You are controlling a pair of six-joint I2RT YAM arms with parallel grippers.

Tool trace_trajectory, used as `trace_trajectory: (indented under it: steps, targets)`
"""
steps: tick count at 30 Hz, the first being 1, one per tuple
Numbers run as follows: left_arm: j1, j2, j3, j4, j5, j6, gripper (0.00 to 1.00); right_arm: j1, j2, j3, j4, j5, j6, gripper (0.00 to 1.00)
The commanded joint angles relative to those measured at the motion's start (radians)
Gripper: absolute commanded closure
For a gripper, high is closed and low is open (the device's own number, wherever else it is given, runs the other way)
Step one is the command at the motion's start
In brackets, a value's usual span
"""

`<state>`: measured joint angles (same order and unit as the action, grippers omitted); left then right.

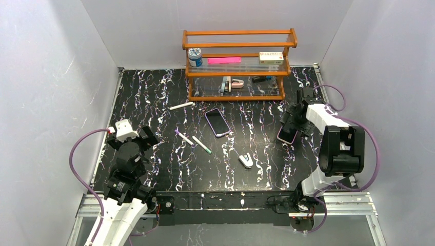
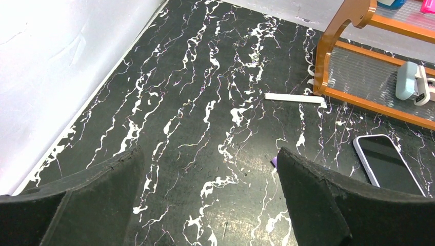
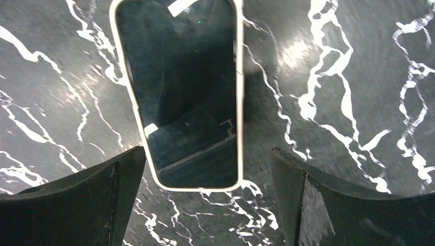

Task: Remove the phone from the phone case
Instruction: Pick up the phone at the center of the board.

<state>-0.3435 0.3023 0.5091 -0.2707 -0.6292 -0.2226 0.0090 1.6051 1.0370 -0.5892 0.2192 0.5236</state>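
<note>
One phone (image 1: pixel 217 122) with a lilac edge lies face up at the table's middle; it also shows in the left wrist view (image 2: pixel 386 165). A second phone (image 1: pixel 287 136) with a pale pinkish rim lies face up at the right. In the right wrist view it (image 3: pixel 184 92) lies flat, its near end between the fingers, closer to the left one. I cannot tell which phone sits in a case. My right gripper (image 1: pixel 293 125) (image 3: pixel 206 169) is open just above this phone, not touching it. My left gripper (image 1: pixel 132 137) (image 2: pixel 208 159) is open and empty over bare table at the left.
A wooden rack (image 1: pixel 238 61) with small items stands at the back. A white stick (image 1: pixel 181 106) (image 2: pixel 295 97), two markers (image 1: pixel 184 137) (image 1: pixel 201 145) and a small stapler (image 1: pixel 245 160) lie on the black marbled table. White walls close in on both sides.
</note>
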Motion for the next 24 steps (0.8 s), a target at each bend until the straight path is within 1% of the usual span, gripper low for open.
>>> trace_trajectory:
  steps: [1,6,9,13,16,24]
  targets:
    - [-0.004,0.013,0.002,-0.007,-0.034,-0.017,0.02,0.003,0.041,0.067,0.065,-0.064,0.0,0.01]
    - [-0.005,0.03,0.024,-0.016,-0.028,-0.045,0.02,0.003,0.115,0.119,0.06,-0.065,0.005,0.01]
    - [-0.005,0.032,0.04,-0.028,0.017,-0.035,0.02,0.002,0.159,0.147,0.037,-0.047,0.01,0.01]
    - [-0.005,0.035,0.041,-0.032,0.015,-0.039,0.02,0.003,0.191,0.156,0.021,-0.015,0.018,0.01]
    - [-0.004,0.046,0.036,-0.031,0.002,-0.031,0.02,0.003,0.2,0.157,0.014,0.003,0.015,0.01]
    - [-0.004,0.041,0.029,-0.024,0.031,-0.017,0.02,0.003,0.181,0.182,-0.035,0.07,-0.023,0.01]
